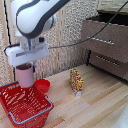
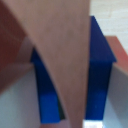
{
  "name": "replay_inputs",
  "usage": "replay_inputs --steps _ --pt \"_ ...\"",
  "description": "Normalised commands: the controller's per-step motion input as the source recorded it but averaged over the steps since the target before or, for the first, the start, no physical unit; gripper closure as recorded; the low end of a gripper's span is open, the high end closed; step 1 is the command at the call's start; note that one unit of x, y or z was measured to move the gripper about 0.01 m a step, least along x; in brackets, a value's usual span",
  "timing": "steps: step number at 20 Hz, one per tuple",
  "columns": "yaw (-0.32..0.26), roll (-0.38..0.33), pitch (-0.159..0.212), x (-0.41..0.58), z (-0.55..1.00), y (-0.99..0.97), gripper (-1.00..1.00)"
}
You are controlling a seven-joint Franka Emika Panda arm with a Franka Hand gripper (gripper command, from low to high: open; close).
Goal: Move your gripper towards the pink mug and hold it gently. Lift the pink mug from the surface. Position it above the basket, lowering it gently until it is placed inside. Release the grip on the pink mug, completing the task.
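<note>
Above the basket, at the exterior view's left, the gripper hangs from the white arm with its fingers closed on the pink mug, which is upright and clear of the surface, its base roughly level with the basket's rim. In the wrist view the dark-blue fingertips sit on either side of the mug's wall, blurred but plainly clamped on it. Judgement: the step in hand is the lowering. It wants a slow, straight descent with the mug kept upright and well inside the lattice walls, not over the grey handle, and the fingers should open only once the base is resting on the basket floor (a drop from here could tip it). Just beside the basket sits a low red bowl; toward the middle stands a small patterned box, well apart from the basket. All rest on a pale wooden tabletop. Behind are a reed-like screen and, at the exterior view's right, a brown drawer unit.
</note>
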Motion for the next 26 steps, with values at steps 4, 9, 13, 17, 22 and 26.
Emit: replay_inputs --steps 4,9,13,17,22,26 --pt "0.001 0.016 0.104 0.0 -0.63 0.31 1.0" --pt "0.025 -0.003 0.071 0.003 -0.56 0.06 1.0" --pt "0.012 0.032 0.036 0.026 -0.35 0.06 -1.0" --pt "0.0 0.014 -0.001 0.0 -0.22 0.16 -1.0" --pt "0.0 -0.001 -0.042 -0.007 -0.11 0.26 -1.0" --pt "0.0 0.001 -0.069 0.0 0.03 0.18 -1.0"
